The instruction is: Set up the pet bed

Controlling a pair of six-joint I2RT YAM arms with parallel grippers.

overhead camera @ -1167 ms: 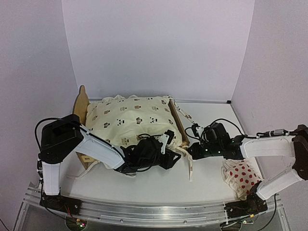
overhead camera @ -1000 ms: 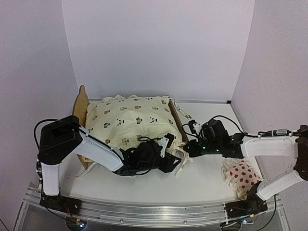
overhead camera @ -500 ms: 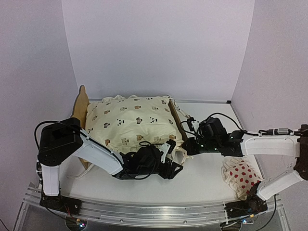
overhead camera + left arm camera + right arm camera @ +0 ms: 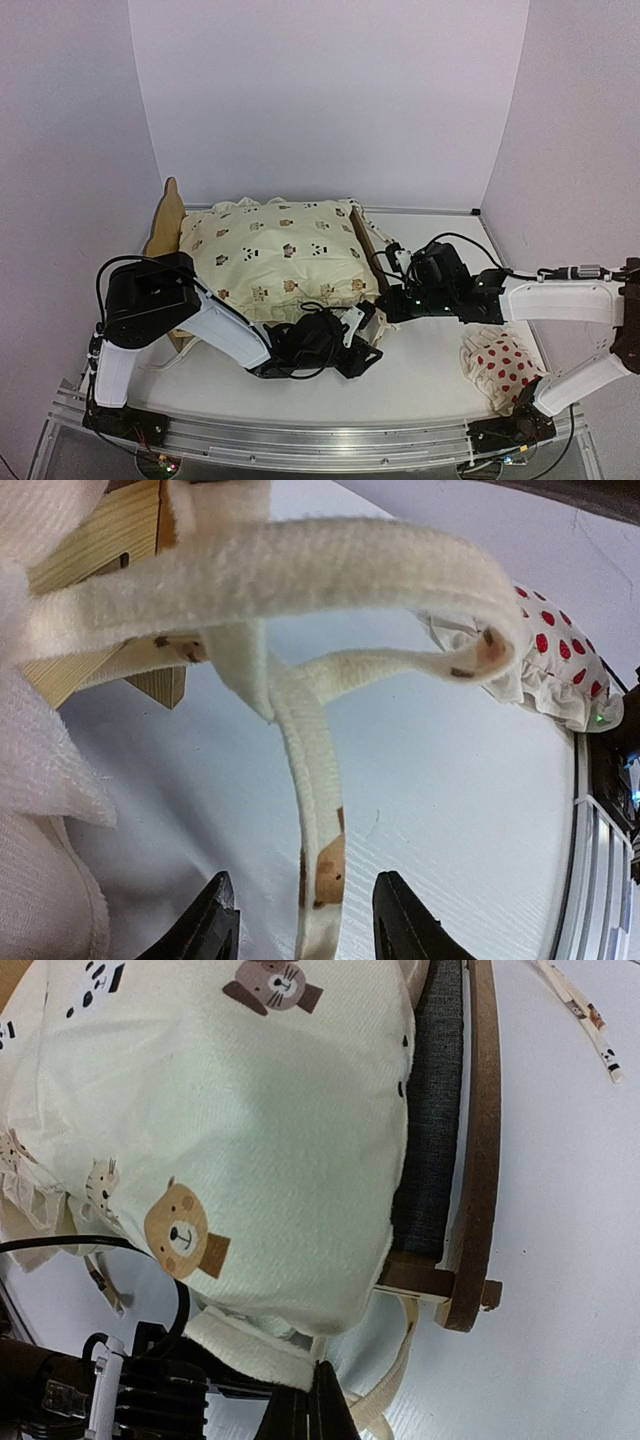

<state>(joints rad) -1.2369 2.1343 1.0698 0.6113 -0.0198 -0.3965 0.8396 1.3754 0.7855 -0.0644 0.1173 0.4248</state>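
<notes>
Cushion (image 4: pixel 275 250) lay on the pet bed (image 4: pixel 168 215); dotted pillow (image 4: pixel 505 365) beside it; left gripper (image 4: pixel 305 925) spread around a loose tie (image 4: pixel 315 820), right gripper (image 4: pixel 320 1405) clenched.

White worktop (image 4: pixel 430 375) under my right hand (image 4: pixel 388 303); plain pale-lilac walls (image 4: pixel 320 100) beyond it and either side; light even.

Count one pet bed (image 4: pixel 168 215) of light wood, one cream animal-print cushion (image 4: pixel 280 250) and one white red-dotted pillow (image 4: pixel 503 365). Add one table (image 4: pixel 430 385). Make it two arms, a left arm (image 4: pixel 215 330) and a right arm (image 4: pixel 555 300), and two grippers, the left gripper (image 4: pixel 305 935) and the right gripper (image 4: pixel 318 1400). See at least three strands of cloth ties (image 4: pixel 300 720) in the left wrist view; cannot fix the full number.
</notes>
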